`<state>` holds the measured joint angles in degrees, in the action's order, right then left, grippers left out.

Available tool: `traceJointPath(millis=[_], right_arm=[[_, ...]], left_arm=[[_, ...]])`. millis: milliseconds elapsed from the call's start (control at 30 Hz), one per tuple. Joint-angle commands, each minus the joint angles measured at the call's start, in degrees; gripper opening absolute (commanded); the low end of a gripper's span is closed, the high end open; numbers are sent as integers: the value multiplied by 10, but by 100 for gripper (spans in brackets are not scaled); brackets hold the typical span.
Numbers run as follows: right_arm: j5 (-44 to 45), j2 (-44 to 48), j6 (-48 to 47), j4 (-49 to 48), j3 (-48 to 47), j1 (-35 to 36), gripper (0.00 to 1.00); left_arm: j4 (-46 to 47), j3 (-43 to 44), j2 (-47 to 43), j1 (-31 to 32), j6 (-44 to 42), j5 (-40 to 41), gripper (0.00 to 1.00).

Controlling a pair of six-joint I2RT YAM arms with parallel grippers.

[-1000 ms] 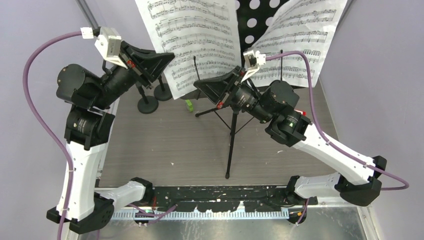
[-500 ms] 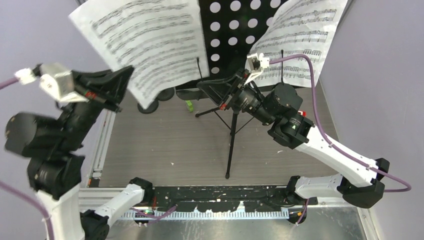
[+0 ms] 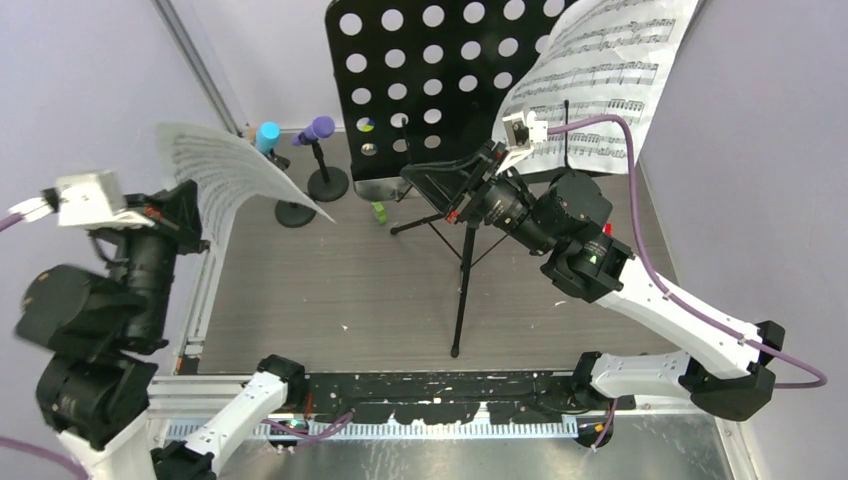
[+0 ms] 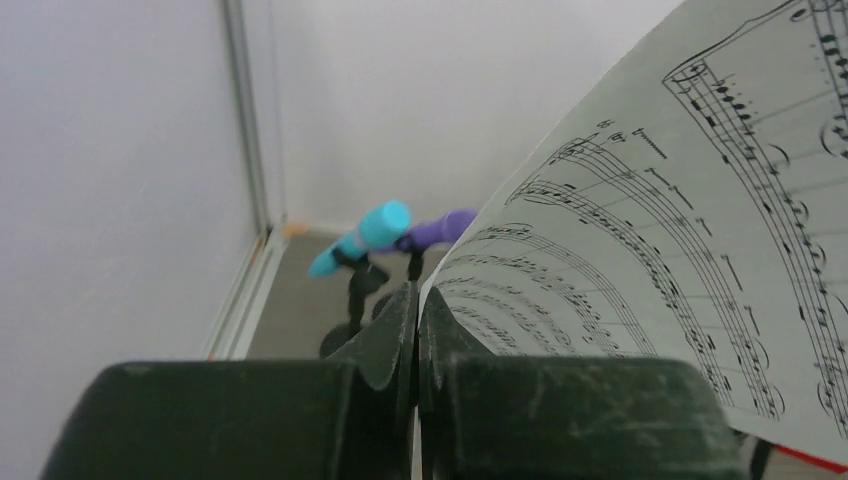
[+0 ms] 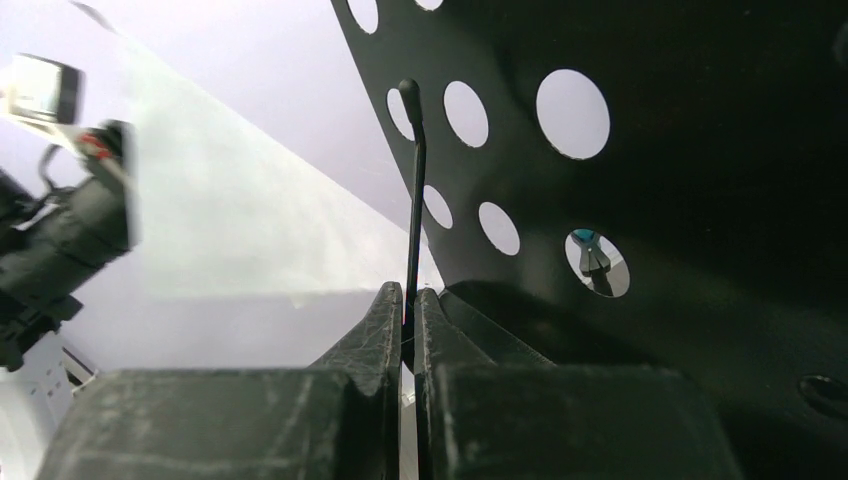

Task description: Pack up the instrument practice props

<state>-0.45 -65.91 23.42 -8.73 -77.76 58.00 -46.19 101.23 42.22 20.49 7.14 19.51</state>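
Our left gripper [image 4: 417, 300] pinches a sheet-music page [image 4: 650, 280] left of the music rack [image 5: 700, 180]. Our right gripper [image 5: 408, 300] clamps its thin retainer wire [image 5: 415, 190].

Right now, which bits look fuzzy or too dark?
Top external: the left arm looks smeared. Left wrist: the notes on the sheet-music page are crisp, the cyan microphone behind soft. Right wrist: the music rack is dark, the page at left washed out.
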Motion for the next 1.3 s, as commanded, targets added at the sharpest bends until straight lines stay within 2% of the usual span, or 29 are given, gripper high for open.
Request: traceJointPath(millis=[0, 200, 333, 533, 700, 933, 1100, 1267], right_arm=[[3, 27, -14, -8, 9, 2, 1], [12, 39, -23, 4, 22, 2, 1], [24, 43, -23, 5, 31, 2, 1], [25, 45, -24, 8, 40, 2, 1], [29, 46, -23, 13, 44, 3, 1], [33, 50, -22, 15, 48, 2, 1], [35, 51, -21, 20, 49, 3, 1], [36, 53, -22, 21, 47, 3, 1]], left_arm=[[-69, -69, 4, -3, 28, 97, 0], [-74, -201, -28, -3, 85, 109, 0], [-79, -278, -31, -3, 129, 84, 0], [-49, -423, -53, -3, 247, 30, 0], [-28, -509, -91, -3, 298, 71, 0], [-18, -561, -65, -3, 311, 114, 0], [-26, -552, -8, -3, 280, 170, 0], [-27, -544, 38, -7, 272, 191, 0]])
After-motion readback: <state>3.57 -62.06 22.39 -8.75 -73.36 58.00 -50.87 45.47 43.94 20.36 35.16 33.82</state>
